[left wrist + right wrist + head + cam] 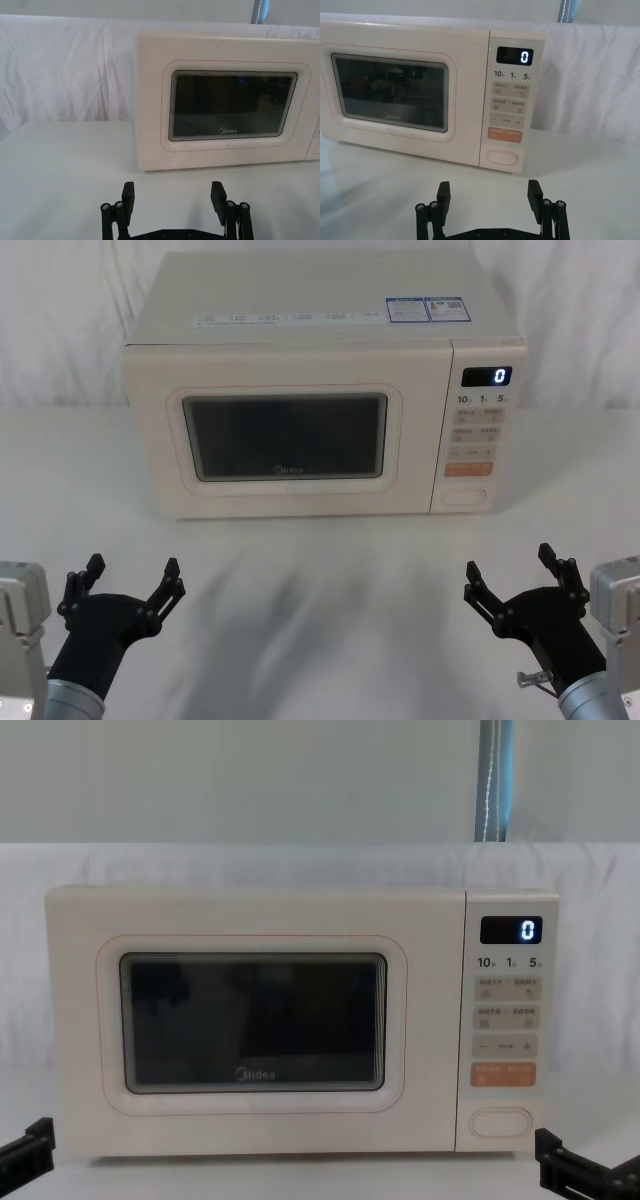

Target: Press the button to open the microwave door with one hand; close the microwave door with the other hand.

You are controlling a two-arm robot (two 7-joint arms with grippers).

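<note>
Two black forked end effectors on silver-grey metal arms hover low over the white-covered bench [320,620], both well short of the cream box-shaped microwave [320,300] that stands at the bench's far side. On the robot's left, the left end effector [132,575] has its fingers spread wide apart and grasps nothing; in the left wrist view it [173,196] points toward the microwave door's lower left part. On the robot's right, the right end effector [512,570] is likewise released, fingers splayed and empty; in the right wrist view it [489,193] sits in front of the control panel, apart from it. The large cream microwave door [290,435], with its dark rounded-rectangle window and small "Midea" logo, lies flush with the front, closed. To its right, the control panel shows a dark display [486,376] reading "0", rows of small cream keys, and an orange rectangular button [468,469]. Just below that sits the wide cream pill-shaped button [466,495], at the panel's bottom, untouched.
</note>
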